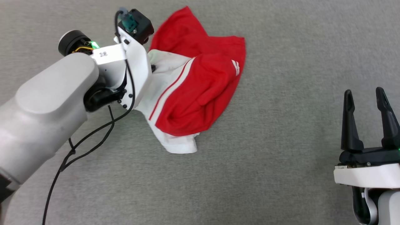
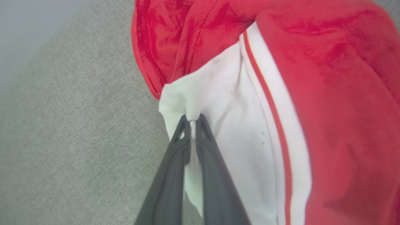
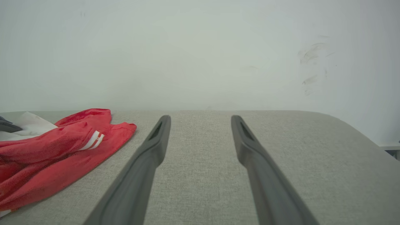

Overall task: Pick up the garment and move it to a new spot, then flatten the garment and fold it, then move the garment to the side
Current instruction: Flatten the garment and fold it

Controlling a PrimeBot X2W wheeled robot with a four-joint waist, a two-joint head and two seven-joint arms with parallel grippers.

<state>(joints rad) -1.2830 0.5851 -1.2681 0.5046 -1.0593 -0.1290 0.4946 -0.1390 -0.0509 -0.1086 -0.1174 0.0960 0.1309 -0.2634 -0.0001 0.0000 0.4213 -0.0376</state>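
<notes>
- Across the head view you have a grey woven surface (image 1: 281, 175), flat and even. In the right wrist view it runs back to a pale wall (image 3: 200, 47) with faint scuff marks (image 3: 312, 62).
- Your garment (image 1: 193, 93) lies crumpled at the far middle of that surface, its red body bunched over a white sleeve with a thin red stripe.
- Your left gripper (image 2: 193, 118) is pressed together on a fold of the white sleeve cloth at the garment's left edge.
- Your right gripper (image 1: 364, 91) stands at the near right with its fingers spread, holding nothing, well apart from the garment.
- You have a wide stretch of grey surface between the garment and the right gripper.
- In the right wrist view the surface's far edge meets the wall, and its right edge curves away.
- A black cable (image 1: 93, 134) from your left arm hangs over the near left.
</notes>
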